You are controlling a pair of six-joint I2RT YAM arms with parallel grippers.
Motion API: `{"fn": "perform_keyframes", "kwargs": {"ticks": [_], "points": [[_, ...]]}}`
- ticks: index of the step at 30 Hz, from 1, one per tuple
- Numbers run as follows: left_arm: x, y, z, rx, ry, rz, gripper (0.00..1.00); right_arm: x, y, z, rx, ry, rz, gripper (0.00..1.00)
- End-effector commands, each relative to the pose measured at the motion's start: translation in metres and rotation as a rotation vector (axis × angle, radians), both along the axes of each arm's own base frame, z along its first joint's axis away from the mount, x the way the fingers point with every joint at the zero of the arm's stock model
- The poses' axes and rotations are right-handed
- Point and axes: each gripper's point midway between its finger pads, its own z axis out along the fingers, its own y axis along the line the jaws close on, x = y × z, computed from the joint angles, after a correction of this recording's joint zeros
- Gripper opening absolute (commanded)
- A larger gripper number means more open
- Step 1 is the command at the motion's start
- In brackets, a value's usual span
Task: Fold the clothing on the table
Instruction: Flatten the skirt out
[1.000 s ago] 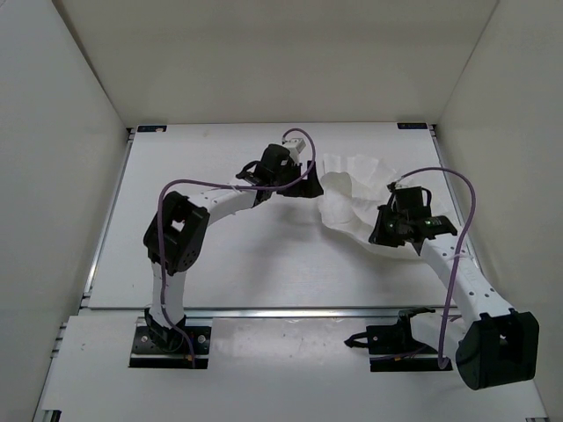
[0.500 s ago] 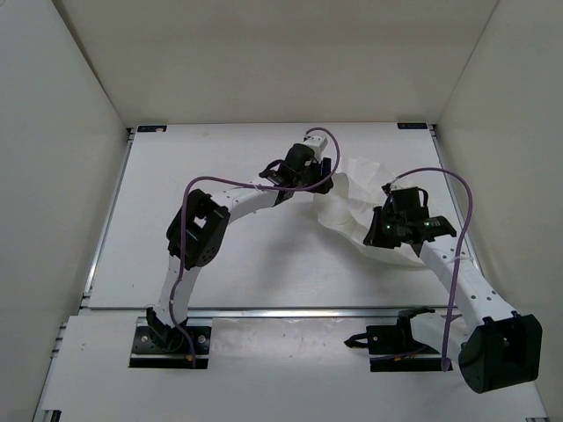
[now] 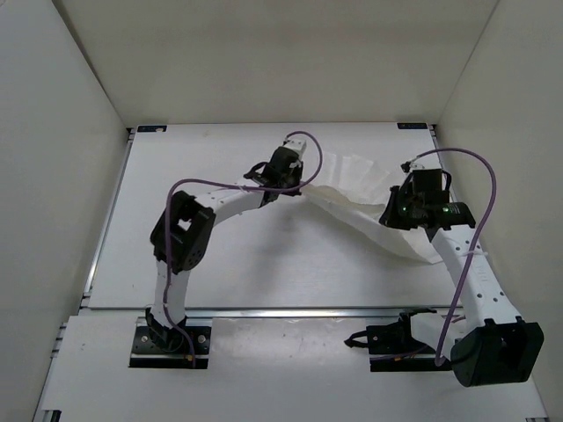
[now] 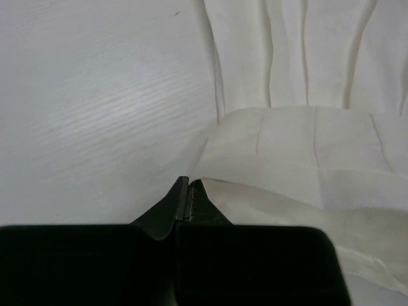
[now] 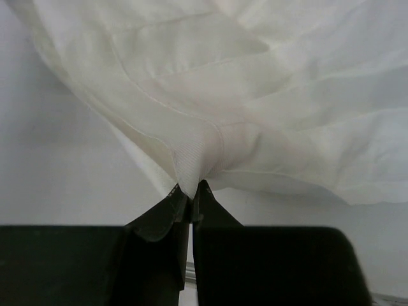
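The clothing (image 3: 369,180), thin wrinkled white fabric, lies stretched across the right half of the white table (image 3: 202,255) between both grippers. My left gripper (image 3: 302,185) is shut on the garment's left edge. In the left wrist view its tips (image 4: 189,182) meet on a stitched corner, and the clothing (image 4: 306,153) spreads away to the right over the table (image 4: 95,95). My right gripper (image 3: 393,214) is shut on a bunched fold at the right side. In the right wrist view its tips (image 5: 191,188) pinch the hanging clothing (image 5: 255,95) above the table (image 5: 51,166).
White enclosure walls stand close on the left, far and right sides. A metal rail (image 3: 264,310) runs along the table's near edge, with black brackets (image 3: 151,128) at the far corners. Purple cables (image 3: 475,167) loop above both arms.
My left gripper has shut on the garment's edge and drawn back to the left. The right gripper has moved right and farther away, pulling the crumpled cloth out into a long band.
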Motion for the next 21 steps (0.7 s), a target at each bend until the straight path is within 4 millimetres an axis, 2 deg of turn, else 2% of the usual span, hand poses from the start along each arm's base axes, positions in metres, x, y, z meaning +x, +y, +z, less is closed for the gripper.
{"fn": "perform_keyframes", "kwargs": {"ticks": [1,3,4,5,6,7,9,10,11,13,14,16,17,18,20,21], "points": [[-0.004,0.071,0.071,-0.002,-0.114,0.141,0.0,0.023,-0.01,0.029,-0.043,-0.1,0.002,0.0],[-0.012,0.114,0.106,-0.051,-0.151,0.215,0.0,0.033,-0.014,0.045,-0.041,-0.132,-0.003,0.0],[-0.02,0.126,0.103,-0.044,-0.149,0.227,0.0,0.037,-0.016,0.05,-0.043,-0.148,-0.008,0.0],[-0.027,0.148,0.117,-0.045,-0.179,0.257,0.0,0.041,-0.015,0.055,-0.044,-0.158,0.001,0.0],[-0.033,0.161,0.143,-0.06,-0.234,0.274,0.0,0.046,-0.015,0.064,-0.042,-0.181,-0.002,0.0],[-0.04,0.172,0.141,-0.045,-0.229,0.285,0.0,0.048,-0.013,0.067,-0.038,-0.193,0.005,0.0],[-0.053,0.191,0.166,-0.055,-0.253,0.304,0.0,0.054,-0.004,0.073,-0.014,-0.217,0.04,0.0],[-0.062,0.198,0.171,-0.056,-0.246,0.296,0.0,0.056,-0.002,0.07,-0.004,-0.208,0.047,0.0],[-0.071,0.198,0.164,-0.046,-0.219,0.285,0.0,0.056,0.008,0.068,0.028,-0.209,0.072,0.0],[-0.092,0.2,0.165,-0.047,-0.215,0.261,0.0,0.052,0.023,0.047,0.049,-0.172,0.107,0.0],[-0.101,0.202,0.153,-0.034,-0.186,0.254,0.0,0.052,0.033,0.041,0.049,-0.176,0.134,0.0],[-0.117,0.204,0.136,-0.031,-0.142,0.243,0.0,0.044,0.044,0.011,0.06,-0.113,0.164,0.0],[-0.122,0.207,0.121,-0.021,-0.109,0.238,0.0,0.045,0.047,0.006,0.079,-0.103,0.165,0.0],[-0.125,0.21,0.112,-0.02,-0.091,0.24,0.0,0.042,0.054,-0.003,0.098,-0.084,0.189,0.0],[-0.12,0.214,0.106,-0.013,-0.07,0.24,0.0,0.055,0.059,-0.005,0.117,-0.076,0.201,0.0],[-0.111,0.215,0.108,-0.008,-0.072,0.244,0.0,0.065,0.06,0.005,0.111,-0.103,0.211,0.0]]}}
